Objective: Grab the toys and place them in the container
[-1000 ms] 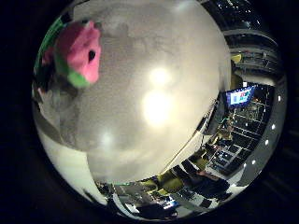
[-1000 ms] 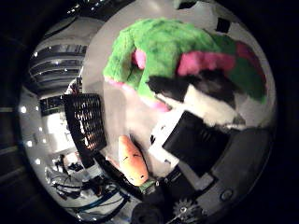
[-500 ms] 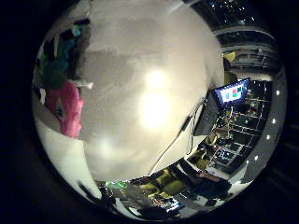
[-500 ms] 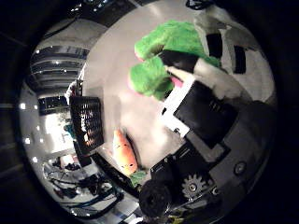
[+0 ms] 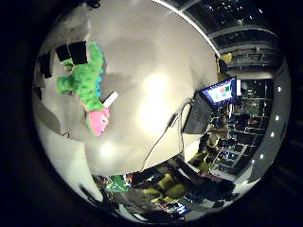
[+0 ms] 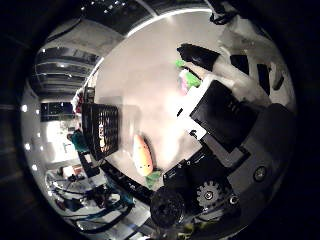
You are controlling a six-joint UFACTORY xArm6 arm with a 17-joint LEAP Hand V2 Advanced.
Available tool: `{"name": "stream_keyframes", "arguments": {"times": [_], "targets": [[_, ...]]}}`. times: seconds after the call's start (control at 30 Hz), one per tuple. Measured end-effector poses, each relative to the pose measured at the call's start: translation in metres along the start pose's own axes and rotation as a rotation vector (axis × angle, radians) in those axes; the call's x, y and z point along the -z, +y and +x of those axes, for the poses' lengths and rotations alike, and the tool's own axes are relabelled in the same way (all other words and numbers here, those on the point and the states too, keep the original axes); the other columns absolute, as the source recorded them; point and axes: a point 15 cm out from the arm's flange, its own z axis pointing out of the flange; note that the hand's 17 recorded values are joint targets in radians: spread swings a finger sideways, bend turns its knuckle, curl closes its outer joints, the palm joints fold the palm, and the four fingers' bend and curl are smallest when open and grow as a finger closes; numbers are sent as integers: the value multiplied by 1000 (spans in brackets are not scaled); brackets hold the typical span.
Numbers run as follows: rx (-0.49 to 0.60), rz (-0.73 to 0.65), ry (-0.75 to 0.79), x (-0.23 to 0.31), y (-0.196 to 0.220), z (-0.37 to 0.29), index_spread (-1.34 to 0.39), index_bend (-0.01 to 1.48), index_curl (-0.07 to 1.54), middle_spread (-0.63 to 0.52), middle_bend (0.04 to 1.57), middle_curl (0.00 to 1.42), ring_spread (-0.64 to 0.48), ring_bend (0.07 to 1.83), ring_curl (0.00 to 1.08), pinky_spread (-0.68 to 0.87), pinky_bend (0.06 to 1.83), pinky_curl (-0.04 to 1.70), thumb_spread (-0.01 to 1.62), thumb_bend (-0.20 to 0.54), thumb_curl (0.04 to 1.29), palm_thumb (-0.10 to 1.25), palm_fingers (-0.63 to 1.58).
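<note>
A green and pink plush toy (image 5: 87, 83) with a white tag lies below my right hand's black fingertips (image 5: 72, 53), on the white table (image 5: 161, 57). In the thumb side view my hand (image 6: 235, 100) fills one side, its fingers curled, with a bit of the green toy (image 6: 186, 76) showing between them. An orange carrot toy (image 6: 144, 155) lies on the table. The black mesh container (image 6: 100, 128) stands a short way from the carrot, near the table's edge.
A lit screen (image 5: 216, 92) stands beyond the table's far edge, in a room with desks and chairs. A small green thing (image 6: 152, 178) lies beside the carrot's end.
The hand has risen without the plush toy, which stays on the table. The table, carrot and container now look farther from the palm.
</note>
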Motion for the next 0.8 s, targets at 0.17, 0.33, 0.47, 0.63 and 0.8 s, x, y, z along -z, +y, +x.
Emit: {"name": "stream_keyframes", "arguments": {"times": [0.17, 0.33, 0.47, 0.63, 0.8], "targets": [[-7, 22, 5, -7, 4, -3, -255, 885, 590, -122, 1194, 555, -179, 1386, 530, -289, 1193, 738, 947, -42, 504, 836, 1038], [-3, -19, -14, -27, 9, -9, -368, 537, 492, -114, 827, 438, -113, 1099, 458, -130, 1031, 715, 1019, -41, 444, 733, -33], [-2, -51, -31, -49, 11, -13, -366, 401, 387, -27, 601, 342, 59, 810, 288, 227, 834, 527, 1042, -39, 390, 645, -92], [-1, -69, -41, -63, 9, -21, -322, 222, 343, 66, 398, 290, 181, 570, 211, 412, 694, 420, 1029, -36, 333, 539, -66], [-18, -95, -51, -82, 14, -15, -300, 151, 311, 134, 261, 273, 222, 465, 190, 445, 617, 363, 1014, -30, 310, 499, -52]]}}
